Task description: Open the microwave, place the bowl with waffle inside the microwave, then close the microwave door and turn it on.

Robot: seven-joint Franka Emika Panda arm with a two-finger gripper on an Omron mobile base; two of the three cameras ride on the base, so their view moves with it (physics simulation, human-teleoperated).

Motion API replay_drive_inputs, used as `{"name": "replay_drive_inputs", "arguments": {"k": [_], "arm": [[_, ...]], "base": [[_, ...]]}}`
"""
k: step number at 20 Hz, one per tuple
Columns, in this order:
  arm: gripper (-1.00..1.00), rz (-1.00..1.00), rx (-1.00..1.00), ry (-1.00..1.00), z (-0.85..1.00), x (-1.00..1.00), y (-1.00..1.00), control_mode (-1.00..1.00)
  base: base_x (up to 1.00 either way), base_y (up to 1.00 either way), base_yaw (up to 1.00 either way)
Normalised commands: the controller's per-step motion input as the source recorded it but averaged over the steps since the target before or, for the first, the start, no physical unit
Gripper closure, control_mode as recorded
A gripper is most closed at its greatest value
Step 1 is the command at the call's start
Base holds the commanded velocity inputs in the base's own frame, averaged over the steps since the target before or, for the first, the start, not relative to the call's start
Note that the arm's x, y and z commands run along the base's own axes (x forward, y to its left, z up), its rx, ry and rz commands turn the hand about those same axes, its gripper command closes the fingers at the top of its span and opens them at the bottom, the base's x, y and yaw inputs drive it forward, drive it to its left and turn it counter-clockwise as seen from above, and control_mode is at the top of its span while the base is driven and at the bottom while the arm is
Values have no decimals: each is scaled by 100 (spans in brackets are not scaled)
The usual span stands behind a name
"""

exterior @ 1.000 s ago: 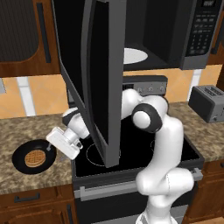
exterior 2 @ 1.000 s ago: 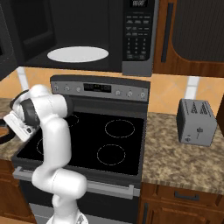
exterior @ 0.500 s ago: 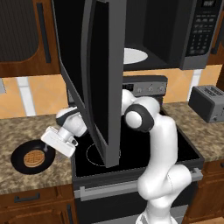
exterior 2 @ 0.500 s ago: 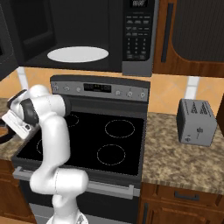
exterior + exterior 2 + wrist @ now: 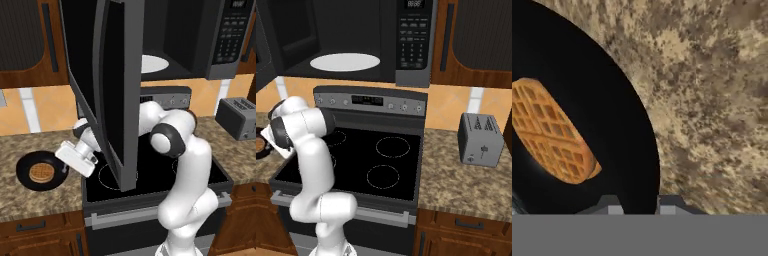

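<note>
Left base view has the microwave door [image 5: 112, 85] swung wide open at upper centre, the microwave [image 5: 200, 40] behind it, and at lower left the black bowl [image 5: 40, 171] with the waffle [image 5: 41, 172] held just above the speckled bench [image 5: 30, 200], the hand [image 5: 64, 169] at the bowl's right rim. Right base view puts the white arm [image 5: 311, 150] at lower left over the stove [image 5: 381, 155], with a toaster [image 5: 480, 138] at right. Hand view shows the fingertips [image 5: 609, 204] closed on the bowl's [image 5: 622, 130] rim at bottom centre, the waffle [image 5: 549, 135] at left.
</note>
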Motion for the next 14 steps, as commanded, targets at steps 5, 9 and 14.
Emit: {"name": "replay_drive_inputs", "arguments": {"k": [5, 9, 14], "arm": [[100, 0, 3, -6, 73, -28, -100, -100], [100, 0, -1, -5, 90, -28, -100, -100], [100, 0, -13, -3, 69, -52, -100, -100]], "base": [[0, 0, 0], [0, 0, 0], [0, 0, 0]]}}
